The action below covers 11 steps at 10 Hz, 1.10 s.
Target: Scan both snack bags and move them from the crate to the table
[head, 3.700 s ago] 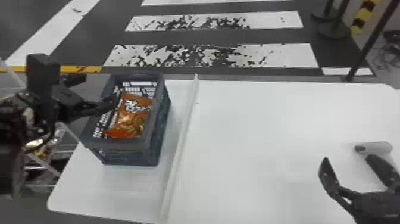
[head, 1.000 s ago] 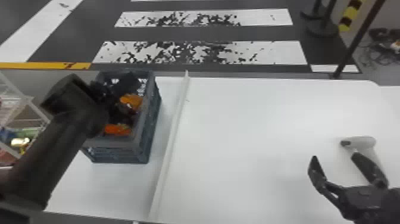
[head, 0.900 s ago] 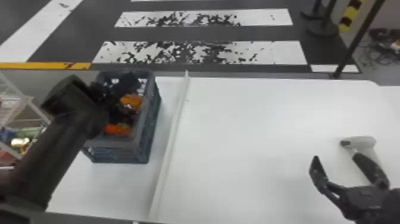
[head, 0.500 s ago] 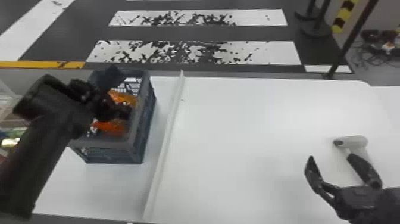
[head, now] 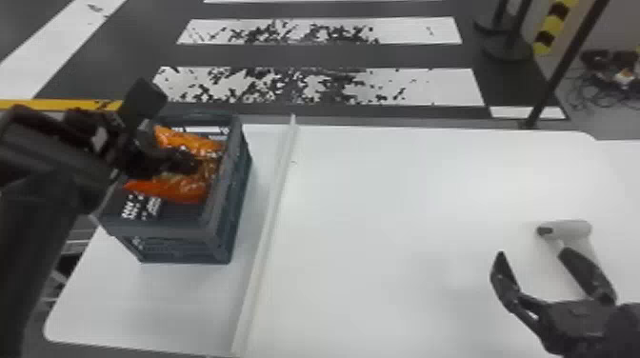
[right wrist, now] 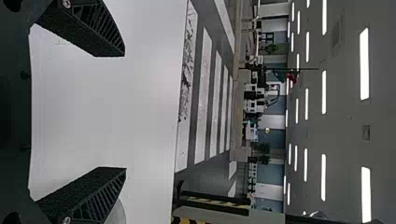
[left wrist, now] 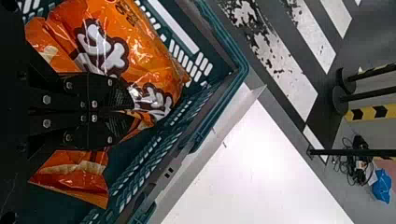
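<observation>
One bag (left wrist: 154, 53), in crate (head: 162, 231) at ten o'clock, pinched by left gripper (left wrist: 127, 111); right gripper (head: 531, 255) released; lift-out, scan seemingly outstanding.

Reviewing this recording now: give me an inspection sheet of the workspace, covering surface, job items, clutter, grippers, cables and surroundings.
Surface: white table, crossed by a raised divider strip.
Job's things: orange snack bag in the crate, left of the strip; bag count unclear. Likely scanner on the table's right side.
Clutter: blue item on the floor beyond the table.
Grippers: left gripper in the crate, fingers shut on the bag; right gripper open, near the scanner.
Cables: dark tangle on the floor, beyond the table's right side.
Surroundings: crosswalk stripes, posts.
</observation>
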Motion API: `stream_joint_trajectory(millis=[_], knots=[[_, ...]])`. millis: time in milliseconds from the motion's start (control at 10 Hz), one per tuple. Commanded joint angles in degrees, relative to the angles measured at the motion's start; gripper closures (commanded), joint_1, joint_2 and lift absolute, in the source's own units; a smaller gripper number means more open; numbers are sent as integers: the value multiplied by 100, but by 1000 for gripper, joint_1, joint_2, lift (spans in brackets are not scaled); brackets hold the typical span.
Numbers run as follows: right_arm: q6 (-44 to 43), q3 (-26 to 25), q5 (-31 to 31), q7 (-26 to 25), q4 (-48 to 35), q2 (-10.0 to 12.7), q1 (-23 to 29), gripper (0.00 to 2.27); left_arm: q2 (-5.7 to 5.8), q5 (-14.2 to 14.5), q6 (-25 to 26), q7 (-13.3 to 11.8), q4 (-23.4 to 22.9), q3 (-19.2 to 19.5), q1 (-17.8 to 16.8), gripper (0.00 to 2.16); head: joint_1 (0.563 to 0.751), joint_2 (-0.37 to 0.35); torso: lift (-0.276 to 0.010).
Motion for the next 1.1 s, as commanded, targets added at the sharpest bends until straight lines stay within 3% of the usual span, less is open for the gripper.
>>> stream_joint_trajectory(millis=[0,300,500,900,1000], knots=[[15,15,2,0,-5,0,-2,49,64,-9,153,-80,-316,82,41,2125,695,85,-88],[50,32,2,0,-5,0,-11,49,152,-9,382,-212,-843,188,155,2125,695,91,-88],[68,41,2,0,-14,0,-20,49,178,131,399,-362,-861,302,155,2125,695,89,-88],[85,41,2,9,-32,-9,-20,49,178,1028,118,-599,-369,829,234,2125,695,93,-88],[103,41,2,9,-40,0,-20,49,170,1362,-40,-652,-254,1066,331,2125,695,96,-88]])
